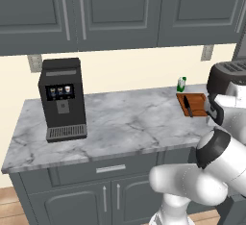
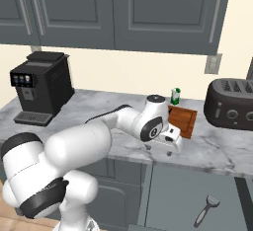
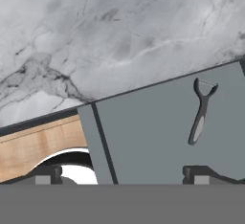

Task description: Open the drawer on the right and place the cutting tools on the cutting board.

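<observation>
Drawer pulled out below the gripper, jaws spread wide, grey floor bare all around the peeler lying flat in it. Nothing between fingertips and that floor. Counter edge just beyond the peeler's forked head. Further out, behind the hand: cutting board, knife on it, bottle at its far edge, toaster alongside.

Kitchen: marble counter, coffee machine, toaster.
</observation>
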### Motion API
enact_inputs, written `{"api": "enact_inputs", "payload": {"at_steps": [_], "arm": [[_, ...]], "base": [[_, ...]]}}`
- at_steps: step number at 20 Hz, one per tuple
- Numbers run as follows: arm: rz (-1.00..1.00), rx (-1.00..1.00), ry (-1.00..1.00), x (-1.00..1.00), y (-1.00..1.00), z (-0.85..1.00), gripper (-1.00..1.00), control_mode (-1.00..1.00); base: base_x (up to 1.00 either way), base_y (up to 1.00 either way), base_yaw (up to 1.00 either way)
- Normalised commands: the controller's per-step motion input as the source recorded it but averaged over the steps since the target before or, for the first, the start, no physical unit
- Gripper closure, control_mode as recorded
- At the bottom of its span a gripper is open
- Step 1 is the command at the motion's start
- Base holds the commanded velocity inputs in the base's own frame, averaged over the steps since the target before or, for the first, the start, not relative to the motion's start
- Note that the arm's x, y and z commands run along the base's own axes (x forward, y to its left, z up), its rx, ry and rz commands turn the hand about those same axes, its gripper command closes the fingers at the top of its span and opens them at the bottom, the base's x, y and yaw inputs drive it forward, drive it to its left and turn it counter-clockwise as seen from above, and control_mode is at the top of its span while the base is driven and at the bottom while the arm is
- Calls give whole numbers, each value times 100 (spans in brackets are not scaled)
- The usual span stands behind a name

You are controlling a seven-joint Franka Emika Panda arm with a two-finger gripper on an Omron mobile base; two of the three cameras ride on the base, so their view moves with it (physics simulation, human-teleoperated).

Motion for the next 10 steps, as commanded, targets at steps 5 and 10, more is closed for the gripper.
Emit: {"api": "enact_inputs", "payload": {"at_steps": [5, 10], "arm": [[0, 0, 15, -17, -8, 0, -100, -100], [0, 1, 0, -28, -16, -8, -100, -100]], "base": [[0, 0, 0], [0, 0, 0]]}}
